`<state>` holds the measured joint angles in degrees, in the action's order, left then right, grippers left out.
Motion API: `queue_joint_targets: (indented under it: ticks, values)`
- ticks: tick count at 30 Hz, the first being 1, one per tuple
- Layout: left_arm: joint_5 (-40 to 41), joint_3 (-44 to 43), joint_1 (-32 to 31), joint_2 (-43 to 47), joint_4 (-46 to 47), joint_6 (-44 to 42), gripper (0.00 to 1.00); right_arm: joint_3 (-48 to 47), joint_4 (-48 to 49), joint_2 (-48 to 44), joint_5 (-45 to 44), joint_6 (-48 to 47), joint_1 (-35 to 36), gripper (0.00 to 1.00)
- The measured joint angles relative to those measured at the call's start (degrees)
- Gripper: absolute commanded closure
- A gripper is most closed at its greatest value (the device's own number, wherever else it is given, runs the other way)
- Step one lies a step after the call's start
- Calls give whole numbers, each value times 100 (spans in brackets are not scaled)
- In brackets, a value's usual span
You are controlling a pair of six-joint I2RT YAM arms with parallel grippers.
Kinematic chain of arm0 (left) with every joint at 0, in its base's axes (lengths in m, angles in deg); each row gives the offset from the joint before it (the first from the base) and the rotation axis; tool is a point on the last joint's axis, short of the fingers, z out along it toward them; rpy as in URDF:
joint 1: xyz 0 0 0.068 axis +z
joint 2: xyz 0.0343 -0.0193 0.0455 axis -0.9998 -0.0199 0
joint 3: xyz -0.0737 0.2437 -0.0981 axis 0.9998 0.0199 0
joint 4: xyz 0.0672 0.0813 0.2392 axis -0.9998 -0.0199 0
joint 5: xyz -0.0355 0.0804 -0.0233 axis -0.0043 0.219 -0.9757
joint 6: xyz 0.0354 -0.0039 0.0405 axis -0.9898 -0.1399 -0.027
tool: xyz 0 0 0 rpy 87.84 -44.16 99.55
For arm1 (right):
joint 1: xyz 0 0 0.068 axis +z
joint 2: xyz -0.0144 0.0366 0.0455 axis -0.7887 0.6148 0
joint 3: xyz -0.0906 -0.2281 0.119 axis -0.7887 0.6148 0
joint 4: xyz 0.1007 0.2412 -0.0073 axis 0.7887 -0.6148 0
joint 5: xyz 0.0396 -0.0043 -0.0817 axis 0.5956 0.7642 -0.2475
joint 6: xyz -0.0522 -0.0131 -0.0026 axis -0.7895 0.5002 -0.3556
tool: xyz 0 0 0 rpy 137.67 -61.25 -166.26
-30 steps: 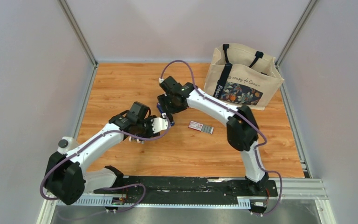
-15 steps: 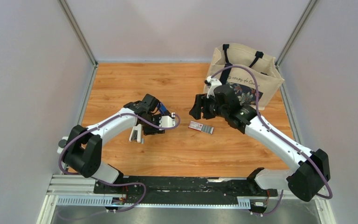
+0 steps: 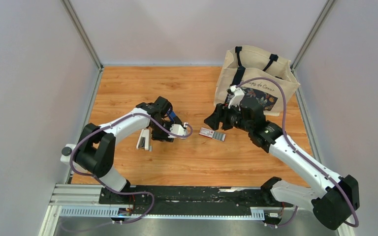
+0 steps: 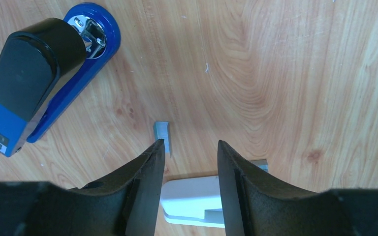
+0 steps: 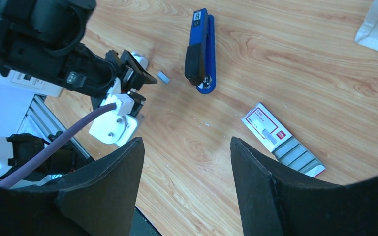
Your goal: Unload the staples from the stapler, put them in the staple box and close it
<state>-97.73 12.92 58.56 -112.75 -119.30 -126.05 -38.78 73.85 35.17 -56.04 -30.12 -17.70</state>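
The blue stapler (image 5: 204, 39) is shown lying on the wooden table (image 5: 300, 73), the left claw (image 4: 191, 145) being parted moderately and the right claw (image 5: 185, 141) widely, nothing gripped.

The stapler (image 4: 29, 73) is dark blue and black.

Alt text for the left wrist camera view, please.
A slim dark-blue stapler with a black top lies on the wooden table, upper left. The left gripper's open, empty jaws hang above a small grey staple strip and a white oblong object.
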Motion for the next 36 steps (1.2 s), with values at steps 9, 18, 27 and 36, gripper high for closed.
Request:
queue_joint_targets:
  ticks: [9, 18, 27, 36]
  values:
    - [90, -245, 2, -420, -153, -7, 48, 337, 267, -208, 363, 37, -286, 34]
    - [284, -577, 2, -772, -195, 96, 48, 444, 358, -339, 660, 55, -470, 36]
    - [358, -581, 2, -914, -195, 127, 48, 444, 382, -356, 876, 57, -605, 36]
    - [442, -717, 0, -1161, -184, 223, 48, 444, 385, -352, 1023, 57, -741, 36]
